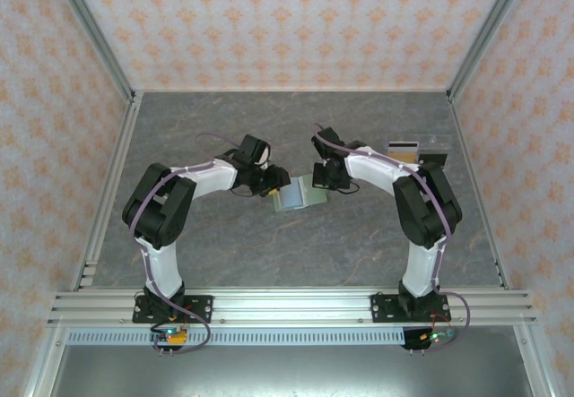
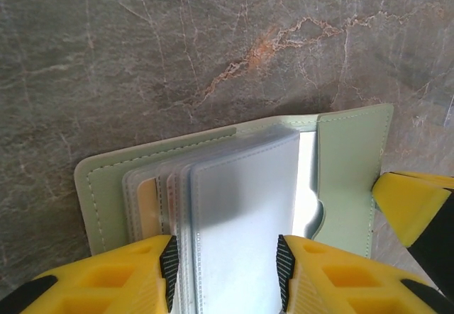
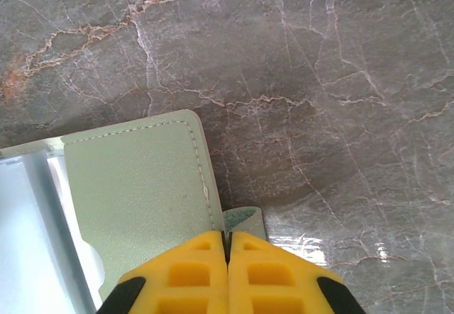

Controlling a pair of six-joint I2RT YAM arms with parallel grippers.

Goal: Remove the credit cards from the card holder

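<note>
You're mid-extraction: the card holder lies open at the centre of the desk. Your left claw is part open over its pockets, and your right claw is pinched together on the right flap. Next, slide a sleeved credit card out.

Open card holder lies mid-table, left gripper at its left, right gripper at its right; credit cards lie behind, far right.
</note>
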